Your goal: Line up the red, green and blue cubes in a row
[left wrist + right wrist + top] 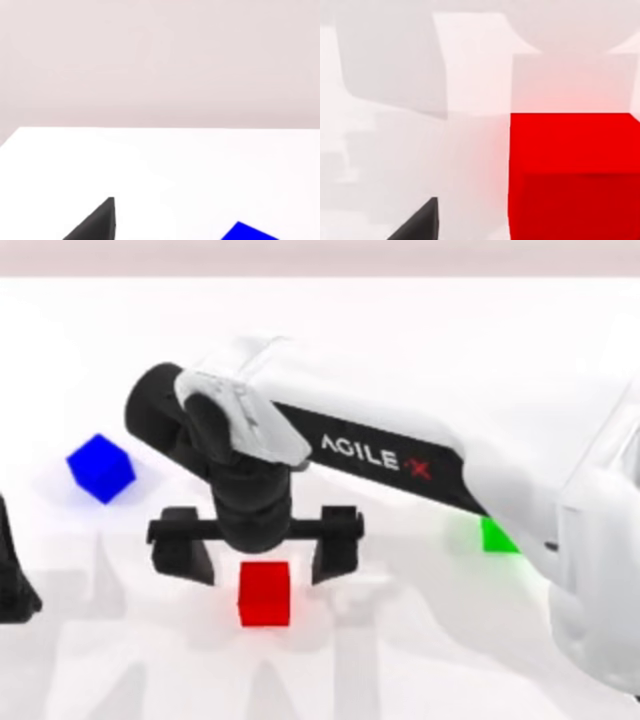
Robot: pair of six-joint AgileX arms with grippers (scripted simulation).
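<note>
The red cube [265, 592] sits on the white table near the middle front. My right gripper [258, 570] hangs over it, open wide. One black finger [182, 555] stands on each side of the cube, and neither touches it. In the right wrist view the red cube [570, 170] looms close beside one fingertip [422, 222]. The blue cube [100, 468] lies at the left, also seen in the left wrist view [250, 232]. The green cube [498, 536] lies at the right, partly hidden under the right arm. My left gripper [12, 585] is parked at the left edge.
The right arm's white and black forearm [380, 455] reaches across the table from the right side, over the green cube. The table's far edge [320, 278] runs along the back.
</note>
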